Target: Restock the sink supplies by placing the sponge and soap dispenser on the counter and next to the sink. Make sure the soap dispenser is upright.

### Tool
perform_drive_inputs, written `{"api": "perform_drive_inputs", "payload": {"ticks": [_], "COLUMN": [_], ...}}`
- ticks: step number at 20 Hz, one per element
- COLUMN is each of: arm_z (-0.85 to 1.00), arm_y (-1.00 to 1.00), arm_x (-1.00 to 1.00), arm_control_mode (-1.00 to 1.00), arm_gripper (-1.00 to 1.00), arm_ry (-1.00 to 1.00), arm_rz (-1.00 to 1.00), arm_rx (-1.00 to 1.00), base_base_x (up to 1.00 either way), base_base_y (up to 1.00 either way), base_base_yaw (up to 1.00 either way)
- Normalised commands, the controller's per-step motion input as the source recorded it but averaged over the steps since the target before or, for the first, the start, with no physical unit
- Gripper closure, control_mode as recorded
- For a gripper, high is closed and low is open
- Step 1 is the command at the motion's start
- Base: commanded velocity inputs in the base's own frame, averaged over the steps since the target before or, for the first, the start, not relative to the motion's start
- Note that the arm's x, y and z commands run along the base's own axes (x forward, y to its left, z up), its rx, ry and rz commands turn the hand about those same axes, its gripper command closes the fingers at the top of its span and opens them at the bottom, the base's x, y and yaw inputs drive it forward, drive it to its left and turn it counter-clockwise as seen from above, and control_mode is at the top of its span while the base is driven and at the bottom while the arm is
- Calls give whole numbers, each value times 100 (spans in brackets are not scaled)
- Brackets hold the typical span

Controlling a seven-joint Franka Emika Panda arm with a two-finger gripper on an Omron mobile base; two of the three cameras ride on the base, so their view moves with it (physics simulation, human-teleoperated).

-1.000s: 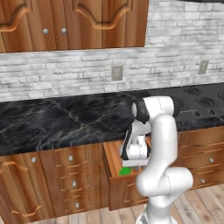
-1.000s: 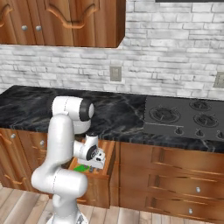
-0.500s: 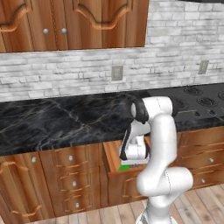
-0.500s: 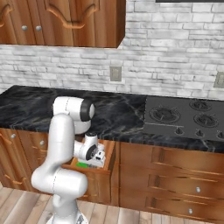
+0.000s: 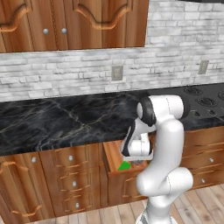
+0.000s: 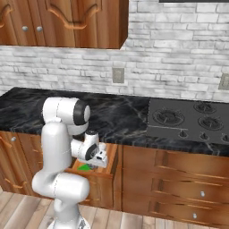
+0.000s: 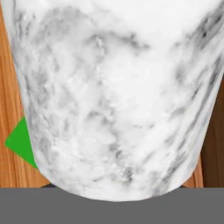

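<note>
Since a second ago the hand has risen a little at the open drawer (image 5: 114, 162), and its jaws have closed; the base cameras have not shifted. From the left base view the white arm bends down from the counter (image 5: 57, 122) edge, and the gripper (image 5: 133, 162) sits low inside the drawer, its fingertips hidden by the wrist and the drawer wall. A green corner of the sponge (image 5: 124, 166) shows just beside the hand on the drawer floor. The right base view gives the same picture from the other side: the gripper (image 6: 95, 164) reaches into the drawer (image 6: 109, 156) and the sponge (image 6: 83, 167) lies just left of it. In the hand view a pale, grey-veined, marble-looking body, the soap dispenser (image 7: 113, 96), stands right against the camera, rounded at its lower end, with the wooden drawer floor (image 7: 8, 113) at both sides and a green edge of the sponge (image 7: 19, 142) touching or nearly touching its left side. The jaws are clamped, and with the bottle pressed so close between them they appear to be gripping the soap dispenser, though the fingertips themselves cannot be seen. The black stovetop (image 6: 188, 120) lies well to the right on the counter (image 6: 120, 112).
</note>
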Motion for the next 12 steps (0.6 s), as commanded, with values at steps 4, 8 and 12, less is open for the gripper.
{"api": "perform_drive_inputs", "payload": {"ticks": [4, 8, 12], "arm_z": [20, 20, 47], "arm_y": [-6, -12, -9], "arm_x": [-73, -72, -59], "arm_control_mode": [-100, -100, -100], "arm_gripper": [100, 100, 100], "arm_ry": [0, 0, 0], "arm_rz": [0, 0, 0], "arm_rx": [3, 4, 2], "base_base_x": [0, 0, 0], "base_base_y": [0, 0, 0], "base_base_yaw": [0, 0, 0]}}
